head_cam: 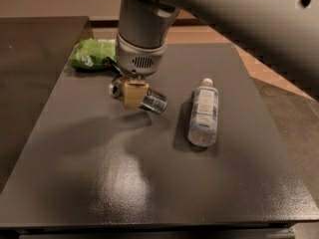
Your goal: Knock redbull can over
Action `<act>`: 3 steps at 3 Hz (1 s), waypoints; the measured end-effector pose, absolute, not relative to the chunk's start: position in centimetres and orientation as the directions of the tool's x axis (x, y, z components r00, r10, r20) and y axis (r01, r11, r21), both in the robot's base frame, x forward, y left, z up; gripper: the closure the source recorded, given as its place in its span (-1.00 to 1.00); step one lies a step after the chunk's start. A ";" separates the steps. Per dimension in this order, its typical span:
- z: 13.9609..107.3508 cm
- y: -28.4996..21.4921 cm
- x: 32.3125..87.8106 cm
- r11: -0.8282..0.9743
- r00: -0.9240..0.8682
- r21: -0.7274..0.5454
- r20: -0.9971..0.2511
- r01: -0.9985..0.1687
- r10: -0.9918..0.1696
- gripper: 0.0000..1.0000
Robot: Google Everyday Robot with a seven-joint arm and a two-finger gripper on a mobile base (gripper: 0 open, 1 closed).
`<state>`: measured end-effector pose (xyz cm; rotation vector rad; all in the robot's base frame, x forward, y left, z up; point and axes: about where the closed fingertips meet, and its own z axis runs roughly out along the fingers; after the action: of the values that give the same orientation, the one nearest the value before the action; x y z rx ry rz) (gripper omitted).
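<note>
The redbull can (153, 101) is slim and silver with blue markings. It is nearly level above the dark grey table (149, 183), with its top end pointing left and its base to the right. My gripper (133, 94) hangs from the arm's grey wrist right over the can. Its tan tip is in front of the can's upper half and hides that part. A clear plastic water bottle (204, 112) with a white cap lies on its side to the right of the can, apart from it.
A green crinkled bag (92, 54) lies at the table's back left corner, just behind the gripper. The table's right edge runs close past the bottle. A lower dark surface is to the left.
</note>
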<state>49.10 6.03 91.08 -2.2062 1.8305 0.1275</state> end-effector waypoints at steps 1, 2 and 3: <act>89.7 5.8 48.9 -0.207 0.230 -0.146 -0.168 -0.967 -0.958 0.20; 88.4 5.9 48.6 -0.240 0.256 -0.132 -0.122 -0.962 -0.959 -0.26; 87.4 6.0 48.2 -0.268 0.278 -0.115 -0.092 -0.957 -0.956 -0.74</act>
<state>48.16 6.01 87.38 -2.3903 1.8033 0.0060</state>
